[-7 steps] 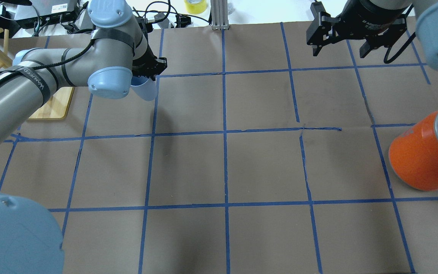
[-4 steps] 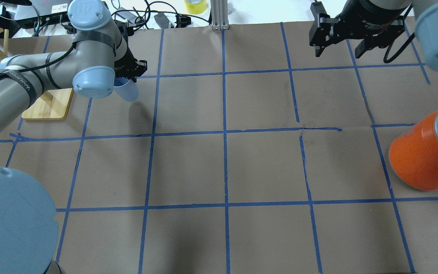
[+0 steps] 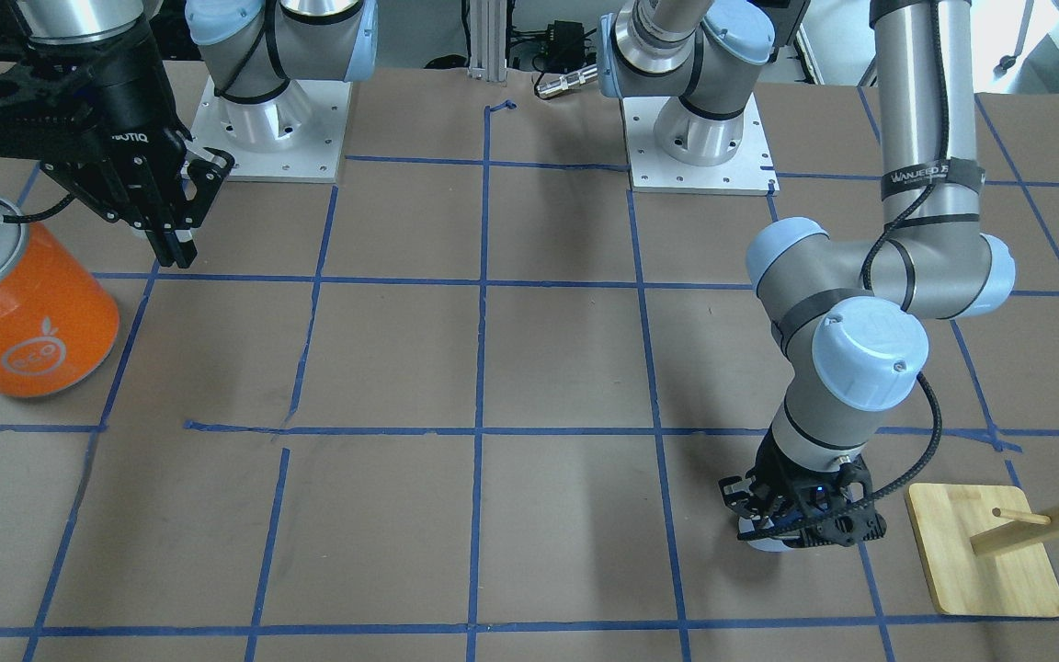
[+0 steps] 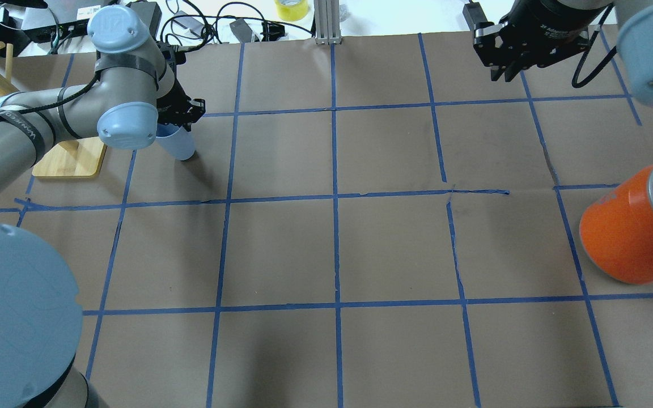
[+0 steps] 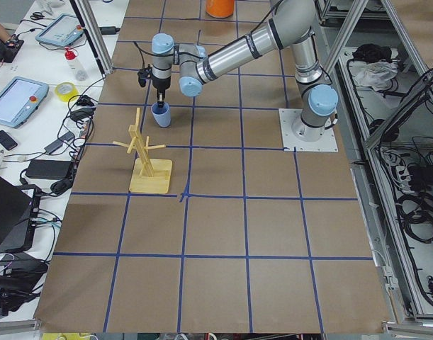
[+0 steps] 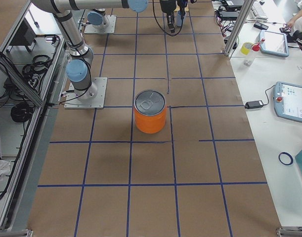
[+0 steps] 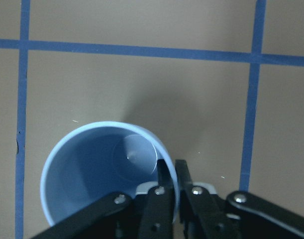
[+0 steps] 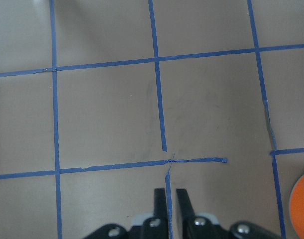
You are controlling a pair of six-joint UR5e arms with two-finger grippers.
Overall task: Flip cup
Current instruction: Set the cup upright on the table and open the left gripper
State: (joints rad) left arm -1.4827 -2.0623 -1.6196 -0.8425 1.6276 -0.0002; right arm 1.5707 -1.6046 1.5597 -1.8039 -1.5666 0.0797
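**Cup upright in the left jaws**

On the table (image 4: 394,249), the orange can (image 4: 624,238) stands lidded, its contents hidden. The cup (image 4: 178,144), mouth up near the wooden rack (image 4: 71,158), shows only its blue inside. The left jaws pinch its wall. The right jaws are narrow and hold nothing.

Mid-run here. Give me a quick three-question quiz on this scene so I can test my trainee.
1. True or false: the left pincer grips the cup with the cup's mouth facing down.
2. Which thing stands nearest the cup? A) orange can B) wooden rack C) yellow tape roll
3. Fill in: the right pincer is ___ and holds nothing.

Key: 1 false, the wrist view looks into the open mouth, one finger inside the rim and one outside. 2 B. 3 narrow.
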